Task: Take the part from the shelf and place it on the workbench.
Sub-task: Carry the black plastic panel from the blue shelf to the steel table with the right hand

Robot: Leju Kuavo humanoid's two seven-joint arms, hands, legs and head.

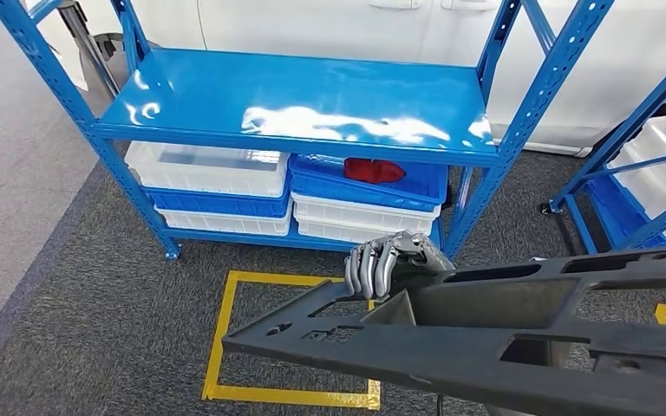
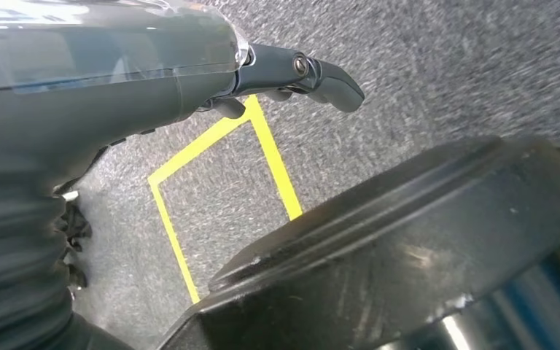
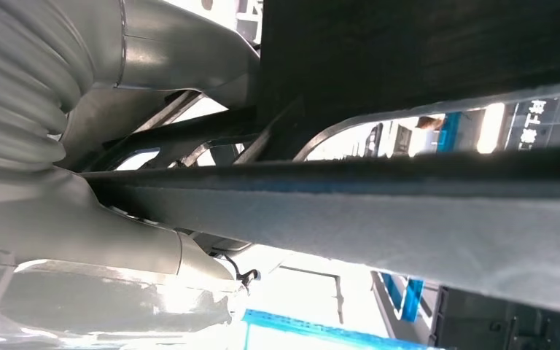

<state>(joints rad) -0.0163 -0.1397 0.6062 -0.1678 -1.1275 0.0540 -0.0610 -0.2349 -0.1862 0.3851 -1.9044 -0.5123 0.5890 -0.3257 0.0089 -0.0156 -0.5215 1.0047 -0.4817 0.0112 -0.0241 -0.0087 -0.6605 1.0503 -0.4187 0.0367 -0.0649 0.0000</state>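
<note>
Black moulded-plastic long panel part (image 1: 503,334) across lower right of frame — likely stiff, light, unwieldy — gripped near one end by right hand (image 1: 388,262); left hand's (image 2: 292,76) state unclear.

Dark grey part (image 1: 486,334), blue shelf (image 1: 303,95)

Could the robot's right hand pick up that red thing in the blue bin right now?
Probably not. The right hand already holds the long black part, and the red thing lies in a blue bin tucked under the shelf top.
</note>
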